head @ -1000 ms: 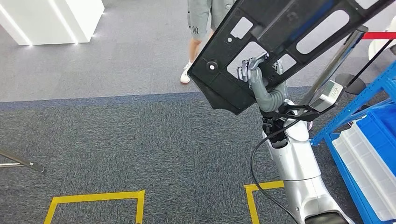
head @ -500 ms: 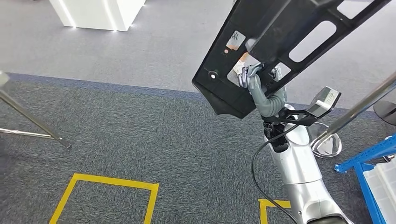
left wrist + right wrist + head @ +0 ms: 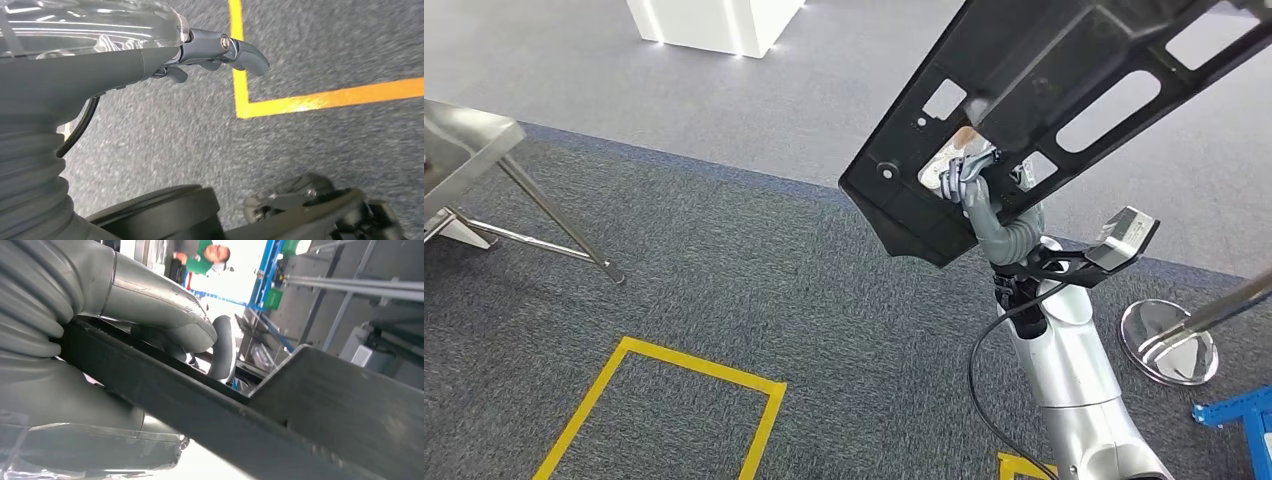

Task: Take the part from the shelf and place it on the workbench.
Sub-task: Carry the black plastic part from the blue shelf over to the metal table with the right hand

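- My right hand (image 3: 969, 178) grips the long black plastic panel with cut-out windows (image 3: 1044, 110) through one opening, carrying it high above the carpet.
- My left hand (image 3: 220, 50) hangs with fingers curled, holding nothing.
- The steel-legged tabletop (image 3: 464, 150) lies well apart to my left.

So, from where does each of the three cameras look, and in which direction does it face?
Head view: high on the body, facing forward and down at carpet; right arm raises the black part.
Left wrist view: behind the left robot hand, facing the floor and yellow tape.
Right wrist view: behind the right robot hand, looking along the part.
Shared: head and right wrist views both show that hand gripping the part.
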